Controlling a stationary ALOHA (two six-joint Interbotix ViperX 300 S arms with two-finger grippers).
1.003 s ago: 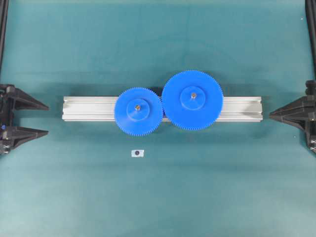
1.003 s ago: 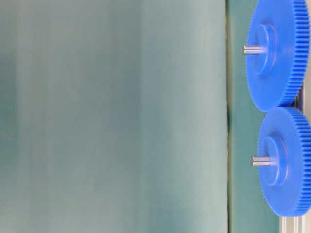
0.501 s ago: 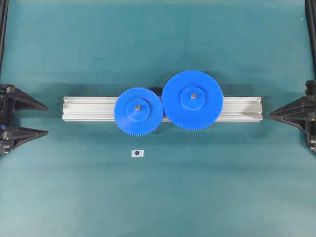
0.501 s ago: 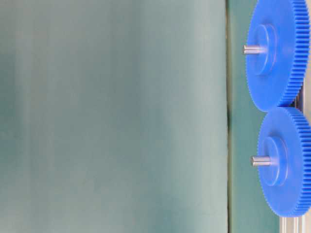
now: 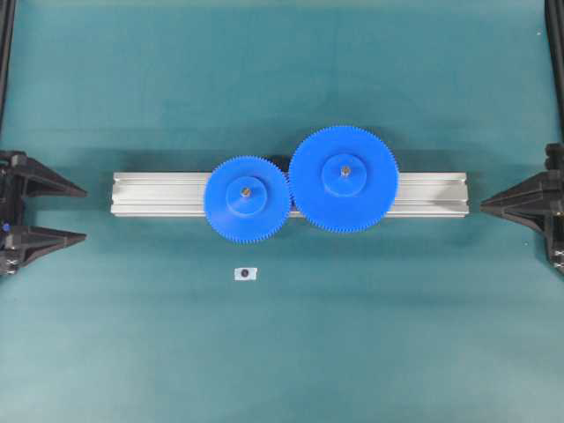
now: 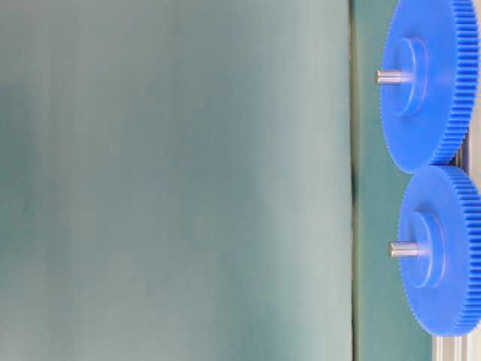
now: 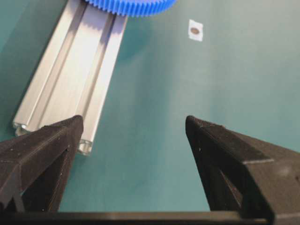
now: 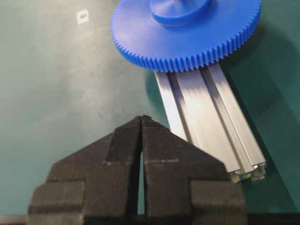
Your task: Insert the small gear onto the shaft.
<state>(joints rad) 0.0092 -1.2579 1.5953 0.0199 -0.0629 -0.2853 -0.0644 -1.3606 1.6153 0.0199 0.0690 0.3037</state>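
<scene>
obstacles: rail [image 5: 159, 194], meshed gears [image 5: 300, 189] mid-table | free: mat [image 5: 282, 352] all around

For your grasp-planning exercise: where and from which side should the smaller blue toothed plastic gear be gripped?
Grip the smaller blue toothed plastic gear across its toothed rim, from above: it lies flat on the silver aluminium rail, and its right edge meets the larger blue gear.

Pretty plain setup around me: the whole work surface is a teal-green mat [image 5: 282, 352], matte, with a faintly mottled texture and soft, even lighting from above that leaves only short, fuzzy shadows. Dark frame posts [image 5: 7, 53] run along the far left and right edges of the overhead view. From table level, most of what I get is a blurry pale grey-green panel [image 6: 173, 180] filling the left side, too out of focus to tell what it is.
</scene>
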